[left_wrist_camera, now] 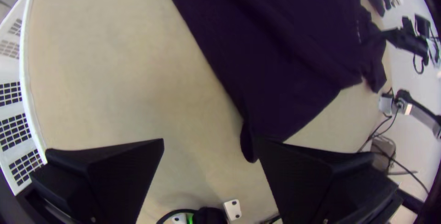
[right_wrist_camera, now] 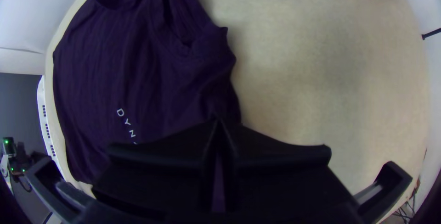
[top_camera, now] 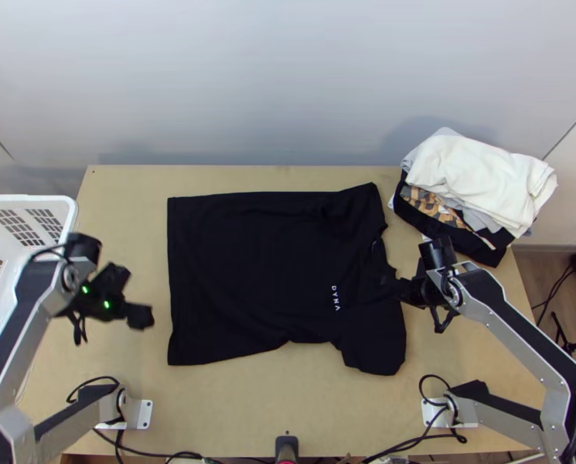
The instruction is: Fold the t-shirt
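Far edge of the desk [top_camera: 249,406] we call twelve. T-shirt [top_camera: 264,263] spread mid-desk, hem toward nine, neck toward three; sleeves we log near one-thirty and four. Basket [top_camera: 26,201] beside the desk, nine to ten. Pile of cloths [top_camera: 481,174] at two, on the far corner. Left gripper [top_camera: 130,298] apart from the hem, shirt's eight-thirty; right gripper [top_camera: 406,291] at its three.

Your left arm [top_camera: 40,309] and right arm [top_camera: 508,340] have long silver-grey metal links with black faces, small dark screws along the right one's edge, and round black joints. Thin black cables [top_camera: 94,379] curl at the bases, near white mounting plates [top_camera: 138,414] with holes. Small green lights [top_camera: 107,305] glow by your left gripper [top_camera: 129,296]; it and your right gripper [top_camera: 406,291] have wide, flat, black fingers [left_wrist_camera: 115,173].
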